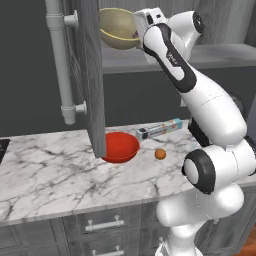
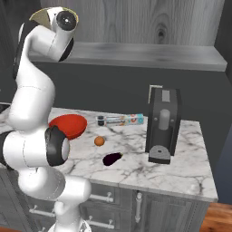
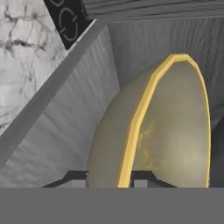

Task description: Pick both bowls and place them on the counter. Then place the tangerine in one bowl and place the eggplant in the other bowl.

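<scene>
Up in the cabinet, tan bowl (image 3: 175,131) rim between fingers (image 3: 142,181)

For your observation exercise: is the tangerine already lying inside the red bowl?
No. The tangerine sits on the counter, apart from the red bowl.

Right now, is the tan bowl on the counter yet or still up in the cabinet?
Not on the counter: the tan bowl sits high at the cabinet shelf, its yellowish rim between the open jaws. The red bowl is on the counter.
</scene>
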Robot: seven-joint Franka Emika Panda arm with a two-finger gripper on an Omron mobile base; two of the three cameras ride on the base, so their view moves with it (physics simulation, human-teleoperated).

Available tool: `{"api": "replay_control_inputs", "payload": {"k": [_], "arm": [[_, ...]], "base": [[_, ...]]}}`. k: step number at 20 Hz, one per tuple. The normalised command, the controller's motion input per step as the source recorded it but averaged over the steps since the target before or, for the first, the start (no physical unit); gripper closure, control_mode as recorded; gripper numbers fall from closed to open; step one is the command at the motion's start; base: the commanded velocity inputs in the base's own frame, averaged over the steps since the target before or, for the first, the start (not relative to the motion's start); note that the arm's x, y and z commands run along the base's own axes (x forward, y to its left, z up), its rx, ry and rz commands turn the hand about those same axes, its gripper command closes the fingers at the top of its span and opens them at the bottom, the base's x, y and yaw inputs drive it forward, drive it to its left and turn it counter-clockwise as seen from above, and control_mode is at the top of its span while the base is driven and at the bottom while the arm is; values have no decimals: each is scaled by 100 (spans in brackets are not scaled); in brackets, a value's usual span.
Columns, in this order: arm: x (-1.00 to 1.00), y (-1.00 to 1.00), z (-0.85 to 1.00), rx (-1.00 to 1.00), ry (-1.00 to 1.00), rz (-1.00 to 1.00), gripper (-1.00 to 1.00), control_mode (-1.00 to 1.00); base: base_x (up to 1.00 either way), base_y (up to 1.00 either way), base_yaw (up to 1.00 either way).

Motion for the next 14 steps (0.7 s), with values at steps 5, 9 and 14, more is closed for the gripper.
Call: {"api": "replay_control_inputs", "payload": {"k": [5,9,14], "arm": [[-100,-26,-10,4,-9,-9,100,-100],[-100,-27,-20,4,0,-12,100,-100],[-100,-22,-30,1,2,-8,100,-100]], "base": [[0,0,0],[0,0,0],[0,0,0]]}}
